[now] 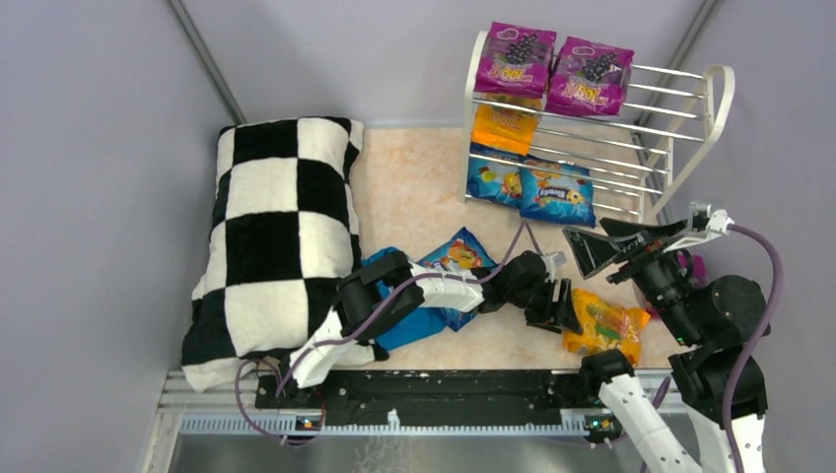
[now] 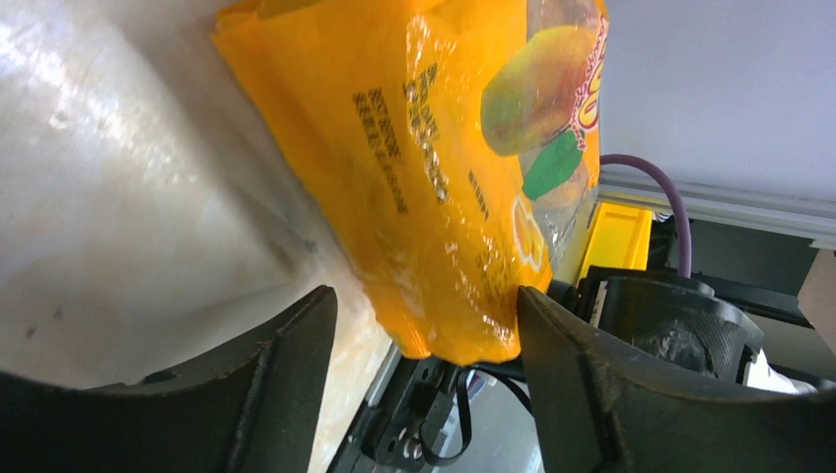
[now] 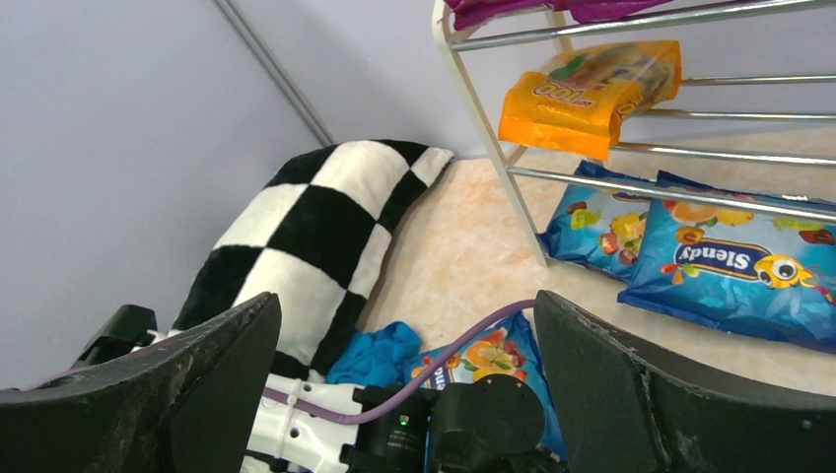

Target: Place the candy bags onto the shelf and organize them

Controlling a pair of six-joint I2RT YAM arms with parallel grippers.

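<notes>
Five shelved by colour (probably the sorting wanted), hence straddling the loose orange candy bag [image 1: 603, 325] at the near right of the desk [image 1: 414, 187] with left gripper [image 1: 570, 307] spread, right gripper [image 1: 596, 239] gaping empty by the shelf [image 1: 469, 118].

White-shelled arms [image 1: 444, 291] have black joints, purple cables [image 1: 767, 266], black left claw [image 1: 570, 307] and right claw [image 1: 613, 244].

Robot lab test cell, not a home or shop. Plain grey walls [image 1: 99, 118] close it in, with a bare metal strut [image 1: 205, 61] in the corner. Two arms [image 1: 434, 289] are bolted to a black rail [image 1: 444, 386] at the table [image 1: 414, 177] edge, with purple cables [image 1: 777, 276] hanging loose. Pillow [image 1: 276, 227], shelf [image 1: 718, 99] and candy bags [image 1: 513, 61] read as staged props.
</notes>
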